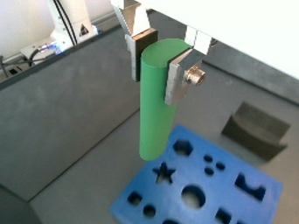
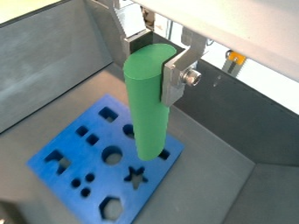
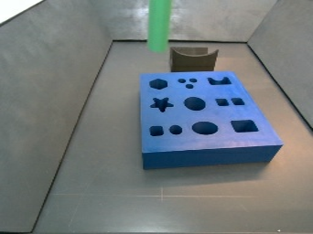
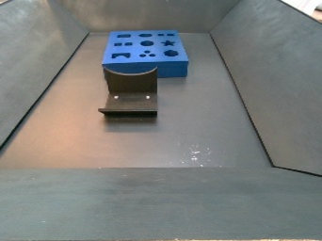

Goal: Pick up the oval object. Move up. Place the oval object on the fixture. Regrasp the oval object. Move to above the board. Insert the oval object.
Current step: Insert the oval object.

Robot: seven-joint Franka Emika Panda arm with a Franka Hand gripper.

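Keep the gripper [image 1: 162, 64] fingers [image 1: 179, 72] clamped on the upright oval object [image 1: 156, 101], hanging high near the board [image 3: 202, 119] edge at 11 o'clock; carry level toward the oval cut-out, fixture [image 3: 192, 58] empty.

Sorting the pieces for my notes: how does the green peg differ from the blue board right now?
The oval object is green, a slim rod; the board is blue, a wide slab with cut-outs. The oval object hangs upright in the claw, off the floor; the board lies flat on it. Both look smooth.

No text, label or number can be read anywhere.
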